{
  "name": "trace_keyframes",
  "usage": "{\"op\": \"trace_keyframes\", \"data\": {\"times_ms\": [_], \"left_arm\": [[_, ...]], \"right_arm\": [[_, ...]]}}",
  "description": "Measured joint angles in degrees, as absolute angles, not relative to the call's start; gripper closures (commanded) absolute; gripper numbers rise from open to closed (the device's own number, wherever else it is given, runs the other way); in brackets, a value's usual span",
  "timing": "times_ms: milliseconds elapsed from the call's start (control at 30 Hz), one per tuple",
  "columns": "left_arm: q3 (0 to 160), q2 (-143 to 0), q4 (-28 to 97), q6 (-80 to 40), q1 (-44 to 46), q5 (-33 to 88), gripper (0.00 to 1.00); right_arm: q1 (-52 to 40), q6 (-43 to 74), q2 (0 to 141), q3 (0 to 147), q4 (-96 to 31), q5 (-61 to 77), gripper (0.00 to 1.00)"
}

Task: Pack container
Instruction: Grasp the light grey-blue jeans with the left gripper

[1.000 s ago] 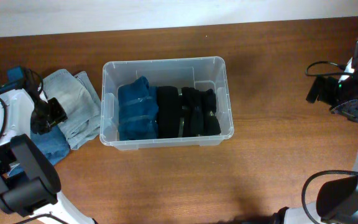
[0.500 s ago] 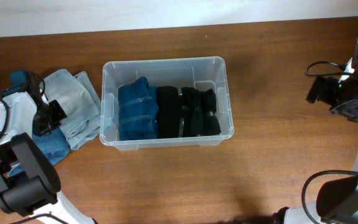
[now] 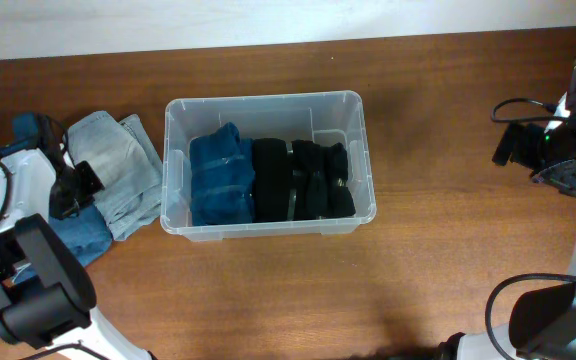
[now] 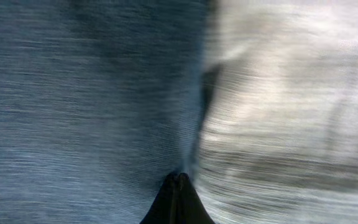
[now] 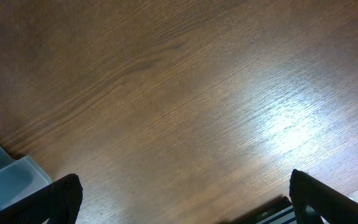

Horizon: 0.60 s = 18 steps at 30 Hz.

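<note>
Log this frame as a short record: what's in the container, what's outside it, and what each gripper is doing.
container: clear bin, mid-table, no lid on
inside: blue cloth on the left, black cloths on the right
outside: pale jeans and blue jeans, left of the container
left gripper: shut, tips at the line where blue jeans meet pale jeans; cannot tell if it pinches fabric
right gripper: open, holds nothing, over bare table at the far right
</note>
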<state>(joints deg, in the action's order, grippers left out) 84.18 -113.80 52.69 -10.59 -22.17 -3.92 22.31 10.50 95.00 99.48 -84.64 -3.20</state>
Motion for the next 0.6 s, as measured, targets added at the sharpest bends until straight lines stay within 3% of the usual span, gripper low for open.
{"op": "trace_keyframes", "data": {"times_ms": [267,600], "left_arm": [[84.18,-113.80,52.38,-10.57,-25.12,-6.48,1.00],[84.20,-113.80,52.90,-10.57,-36.62,-4.99,0.99]], "right_arm": [[22.31,10.57,95.00,99.48,-84.64,-3.18,0.02],[22.31,10.55,95.00,99.48,-84.66,-3.20,0.02]]}}
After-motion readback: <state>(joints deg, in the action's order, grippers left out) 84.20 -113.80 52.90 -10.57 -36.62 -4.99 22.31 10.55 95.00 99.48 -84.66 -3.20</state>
